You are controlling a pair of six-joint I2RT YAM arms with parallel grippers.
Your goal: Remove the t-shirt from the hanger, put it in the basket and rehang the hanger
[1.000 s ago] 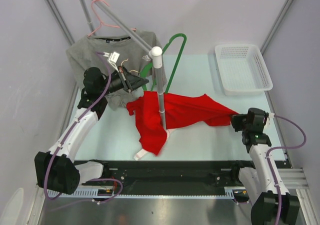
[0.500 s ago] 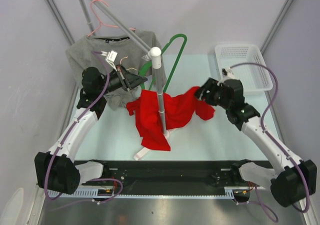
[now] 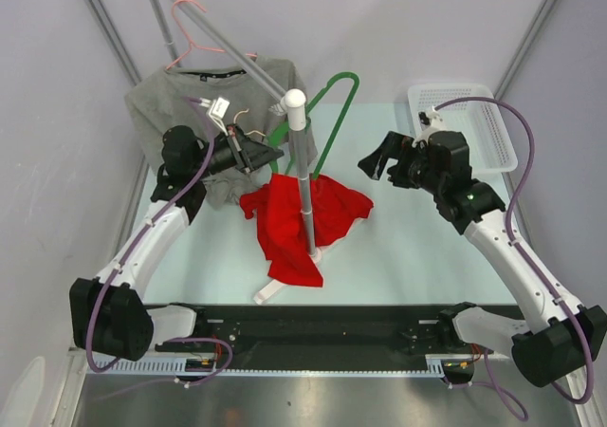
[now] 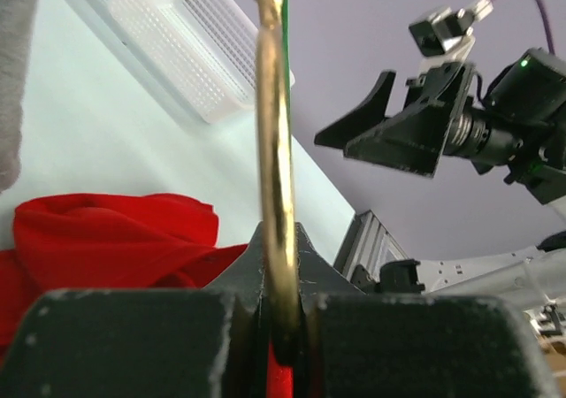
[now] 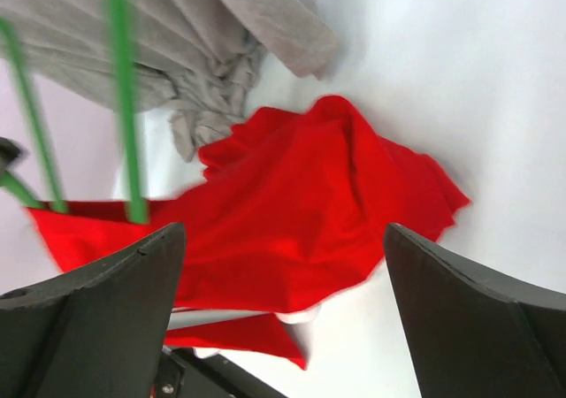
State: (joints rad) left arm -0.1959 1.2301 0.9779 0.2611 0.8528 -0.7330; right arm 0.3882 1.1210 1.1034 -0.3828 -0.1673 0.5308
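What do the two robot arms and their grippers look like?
Both the left arm and right arm have white shells and black joints, with a purple cable along each. The left gripper and right gripper are black with wedge-shaped fingers. A green light glows on the right wrist.

No readable writing in any view.
The red t-shirt is plain cloth, as is the grey shirt behind it to the left; the white basket off to its right is plain plastic. The small white block above the t-shirt's left edge is too small to read for any writing.
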